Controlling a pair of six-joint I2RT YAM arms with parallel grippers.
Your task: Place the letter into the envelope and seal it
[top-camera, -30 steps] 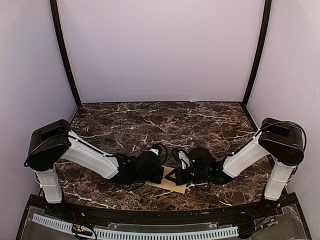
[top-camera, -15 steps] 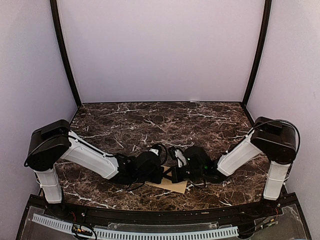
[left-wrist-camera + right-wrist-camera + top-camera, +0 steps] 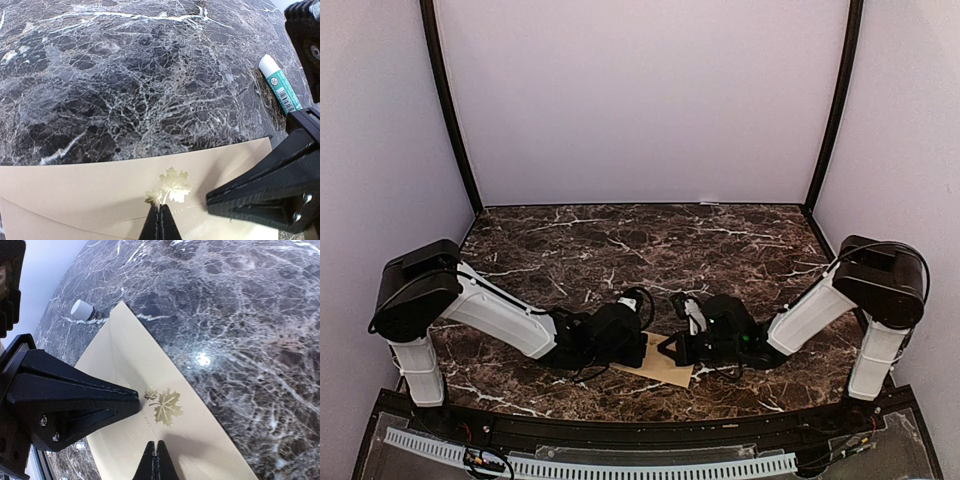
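**Kraft flap down, right arm backing off its stroke**

Your envelope (image 3: 658, 368) lies flat on the marble table (image 3: 620, 240) under both wrists. Its flap is folded over, so the gold maple-leaf mark (image 3: 172, 187) at the tip faces up. No letter shows in any view. You may judge it already inside, though nothing here confirms that.

Half a second ago your right arm leaned in across the envelope toward the left arm. It has now drawn back to about where it sat a second ago. The envelope and the left arm have not shifted. That reads as a pressing pass over the flap, so you are probably in the sealing step, late in the task.

Your left gripper (image 3: 161, 222) is clenched, tips together with nothing between them, bearing on the envelope right at the leaf. Your right gripper (image 3: 159, 460) is likewise clenched on nothing and comes at the leaf from the opposite side. Their fingers nearly meet over the mark, so watch for a knock between them.

A glue stick (image 3: 280, 85) lies just beside the envelope's far corner. Whether it touches the paper is unclear, and a wide sweep could send it rolling.
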